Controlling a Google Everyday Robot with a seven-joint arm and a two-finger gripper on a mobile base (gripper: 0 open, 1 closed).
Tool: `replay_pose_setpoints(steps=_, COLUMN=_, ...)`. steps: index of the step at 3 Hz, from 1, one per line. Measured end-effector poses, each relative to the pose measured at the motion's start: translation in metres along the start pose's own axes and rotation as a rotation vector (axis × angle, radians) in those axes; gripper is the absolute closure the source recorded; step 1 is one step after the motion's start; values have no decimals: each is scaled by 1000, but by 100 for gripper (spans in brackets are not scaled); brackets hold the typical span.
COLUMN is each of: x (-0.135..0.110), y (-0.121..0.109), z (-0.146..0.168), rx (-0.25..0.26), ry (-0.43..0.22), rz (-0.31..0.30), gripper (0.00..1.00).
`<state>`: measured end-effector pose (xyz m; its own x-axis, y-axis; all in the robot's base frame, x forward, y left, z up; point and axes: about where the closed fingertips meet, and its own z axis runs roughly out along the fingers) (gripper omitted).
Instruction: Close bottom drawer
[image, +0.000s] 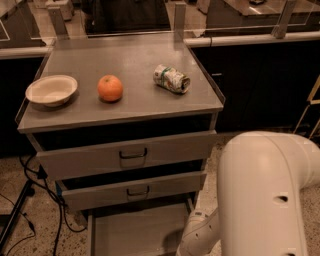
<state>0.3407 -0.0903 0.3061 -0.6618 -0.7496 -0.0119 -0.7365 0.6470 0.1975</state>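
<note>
The grey metal cabinet has three drawers. The bottom drawer (131, 231) is pulled far out: its wide flat tray shows at the lower edge of the view, while its front panel and handle lie below the frame. My white arm (265, 195) fills the lower right, and its lower link (199, 235) reaches down over the tray's right side. My gripper is below the frame's lower edge and out of view.
The top drawer (132, 154) and middle drawer (137, 191) stand slightly open. On the cabinet top (140, 107) are a white bowl (51, 90), an orange (110, 88) and a lying can (171, 79). Cables and a stand leg (25, 205) are at the left. A dark counter stands behind.
</note>
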Motion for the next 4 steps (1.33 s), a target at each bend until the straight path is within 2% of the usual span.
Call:
replay_pose_setpoints(steps=1, x=2, y=-13, z=49, rx=-16, ry=40, rz=75, gripper=100)
replay_pose_setpoints(steps=2, x=-9, y=-39, z=112, rx=-4, ry=70, rz=145, gripper=100)
replay_pose_setpoints(steps=4, x=-13, y=-38, z=126, rx=-23, ry=70, rz=174, gripper=100)
